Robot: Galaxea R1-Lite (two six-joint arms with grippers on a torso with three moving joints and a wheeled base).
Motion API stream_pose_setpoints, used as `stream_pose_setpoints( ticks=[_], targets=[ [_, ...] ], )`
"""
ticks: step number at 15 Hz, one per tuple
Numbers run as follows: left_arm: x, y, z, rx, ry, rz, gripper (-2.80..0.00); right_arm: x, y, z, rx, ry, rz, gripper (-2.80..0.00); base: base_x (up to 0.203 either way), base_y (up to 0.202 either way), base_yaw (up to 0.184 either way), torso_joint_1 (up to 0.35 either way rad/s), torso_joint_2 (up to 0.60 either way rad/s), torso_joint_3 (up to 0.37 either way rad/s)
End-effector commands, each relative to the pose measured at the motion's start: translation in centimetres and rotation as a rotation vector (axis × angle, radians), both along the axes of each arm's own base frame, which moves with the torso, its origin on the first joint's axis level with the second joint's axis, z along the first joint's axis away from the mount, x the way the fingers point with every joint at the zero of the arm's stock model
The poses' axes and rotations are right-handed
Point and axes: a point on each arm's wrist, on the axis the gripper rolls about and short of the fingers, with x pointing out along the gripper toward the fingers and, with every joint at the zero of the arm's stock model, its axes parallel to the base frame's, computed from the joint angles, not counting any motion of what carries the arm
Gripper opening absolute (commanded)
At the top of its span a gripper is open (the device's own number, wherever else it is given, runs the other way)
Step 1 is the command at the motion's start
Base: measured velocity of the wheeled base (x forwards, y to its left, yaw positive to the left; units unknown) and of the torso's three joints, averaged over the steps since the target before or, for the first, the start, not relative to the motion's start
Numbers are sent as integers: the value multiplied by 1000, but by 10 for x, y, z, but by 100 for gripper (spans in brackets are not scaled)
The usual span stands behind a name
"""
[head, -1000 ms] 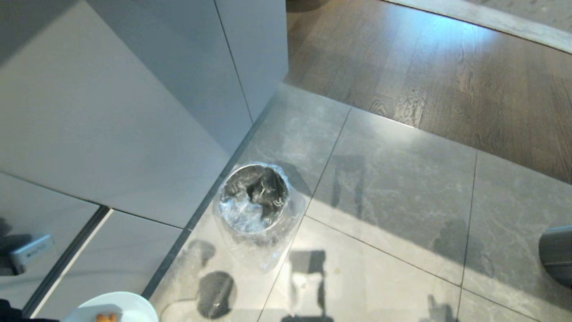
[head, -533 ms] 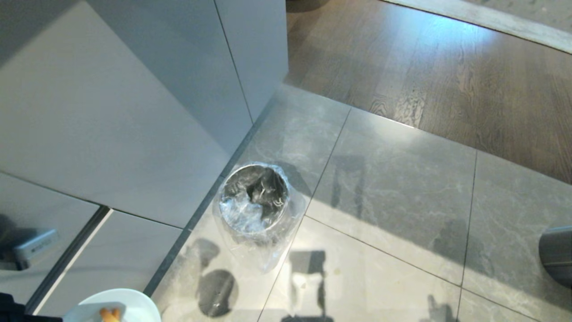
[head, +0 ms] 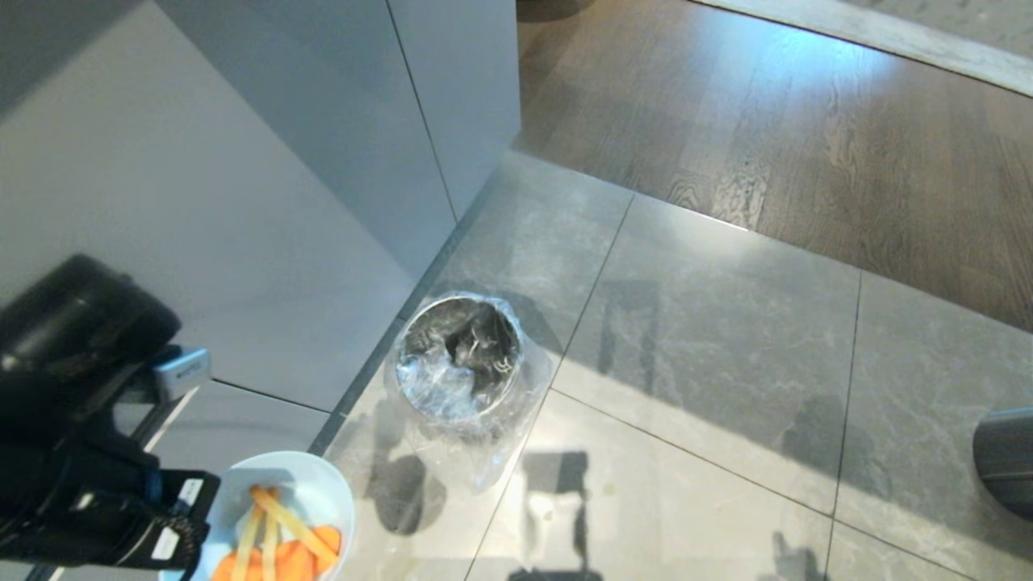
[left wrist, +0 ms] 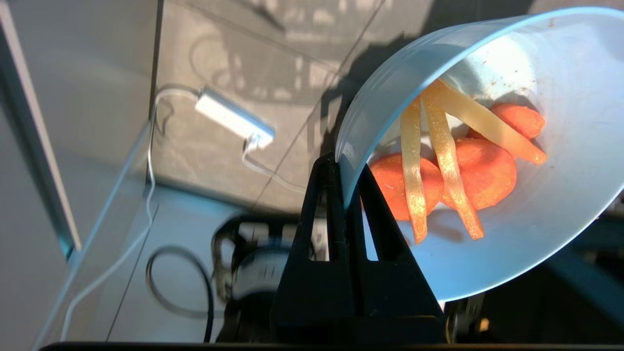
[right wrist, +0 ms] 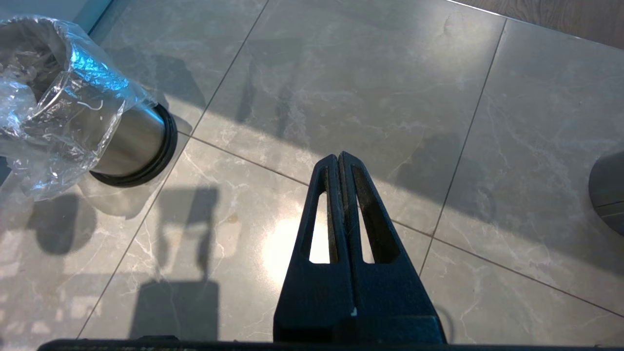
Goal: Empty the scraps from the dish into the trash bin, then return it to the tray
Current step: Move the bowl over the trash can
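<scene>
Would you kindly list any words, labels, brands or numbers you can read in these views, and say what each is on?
No text can be read in any view.
Small grey box on the left arm: a dark mark, too blurred to read.
White stickers on the black left gripper: too small to read.
Pale blue round bowl and shiny steel bin: no print shows.

surface: grey tiled floor (head: 710, 355) | on it: trash bin (head: 460, 363), upright, bag-lined

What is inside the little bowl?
Orange carrot slices and pale yellow sticks lie in the bowl. The sticks cover parts of the carrots.
</scene>
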Motion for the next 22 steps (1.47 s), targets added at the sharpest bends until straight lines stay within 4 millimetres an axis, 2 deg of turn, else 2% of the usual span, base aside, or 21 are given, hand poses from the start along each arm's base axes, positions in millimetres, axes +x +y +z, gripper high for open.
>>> stream_pose_setpoints(
  ticks=[1,4,12,15,17,22],
  targets=[
    [28,-15,-19,36,20,-2,-280,0,0,0,0,-1,0,-280,0,0,0,0,0,0],
    [45,-29,-33,82,28,-19,-280,0,0,0,0,-1,0,-280,0,0,0,0,0,0],
    [74,-73,-10,70,-125,-115,-280,0,0,0,0,-1,0,-280,0,0,0,0,0,0],
    [86,-88,-21,177,-227,-97,-280,0,0,0,0,-1,0,-280,0,0,0,0,0,0],
    [87,-92,-30,200,-287,-84,-280,0,0,0,0,-1,0,-280,0,0,0,0,0,0],
    [109,-106,-32,205,-427,-160,-280,0,0,0,0,-1,0,-280,0,0,0,0,0,0]
  ],
)
